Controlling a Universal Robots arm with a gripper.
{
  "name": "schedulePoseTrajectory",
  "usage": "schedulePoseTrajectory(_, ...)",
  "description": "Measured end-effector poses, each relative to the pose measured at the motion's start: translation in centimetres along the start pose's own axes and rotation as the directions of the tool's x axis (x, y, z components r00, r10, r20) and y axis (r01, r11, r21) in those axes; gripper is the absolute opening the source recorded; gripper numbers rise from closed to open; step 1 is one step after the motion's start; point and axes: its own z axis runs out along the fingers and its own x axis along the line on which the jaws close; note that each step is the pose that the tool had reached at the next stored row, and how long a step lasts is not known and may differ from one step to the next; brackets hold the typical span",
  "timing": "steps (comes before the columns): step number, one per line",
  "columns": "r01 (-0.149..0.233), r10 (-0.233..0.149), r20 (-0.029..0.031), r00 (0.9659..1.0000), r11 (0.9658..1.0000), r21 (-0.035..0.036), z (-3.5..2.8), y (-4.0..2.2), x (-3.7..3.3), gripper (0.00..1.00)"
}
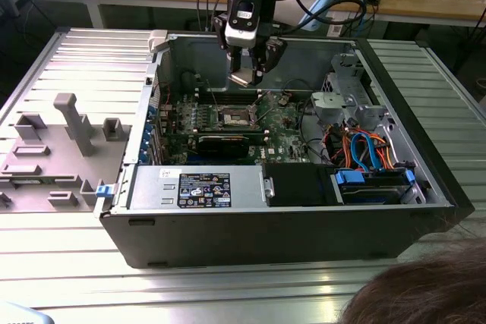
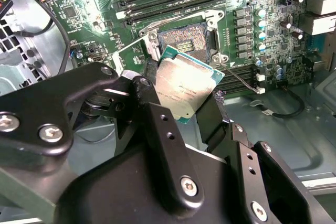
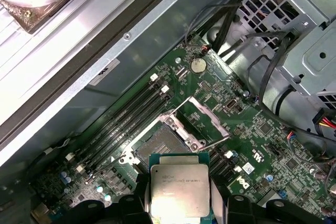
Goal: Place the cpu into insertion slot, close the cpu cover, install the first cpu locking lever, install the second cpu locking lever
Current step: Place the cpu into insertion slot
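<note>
Item: cpu (image 2: 185, 88), a small flat square chip with a pale silvery-beige metal top and a green edge. It is held clear above the board, clamped at two opposite edges between the black fingers (image 2: 210, 116) of the gripper (image 2: 181, 98). In the exterior view the gripper is seen hanging inside an open dark grey computer case (image 1: 266, 225), which is laid on a ribbed aluminium bench (image 1: 76, 51). Insertion slot (image 3: 157, 149): a square dark socket with a silvery metal rim, set in a green motherboard (image 3: 252, 145). It is found bare, its contact field exposed, with the chip near and above it but apart from it. Cpu cover (image 3: 202, 121): a thin silvery metal frame plate with a cut-out middle, raised open at one side of the slot. A thin wire lever (image 2: 239, 78) is seen swung out beside the slot, not latched. Progress is judged to stand within the first step: the chip is gripped and close over the slot but not seated. The closing of the cover and the fastening of both levers are left undone.
</note>
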Motion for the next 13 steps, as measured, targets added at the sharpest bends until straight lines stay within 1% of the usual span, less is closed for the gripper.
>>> schedulePoseTrajectory(13,-0.025,0.025,0.0008,0.9997,0.9997,0.0,0.0,0.0,0.0,0.55)
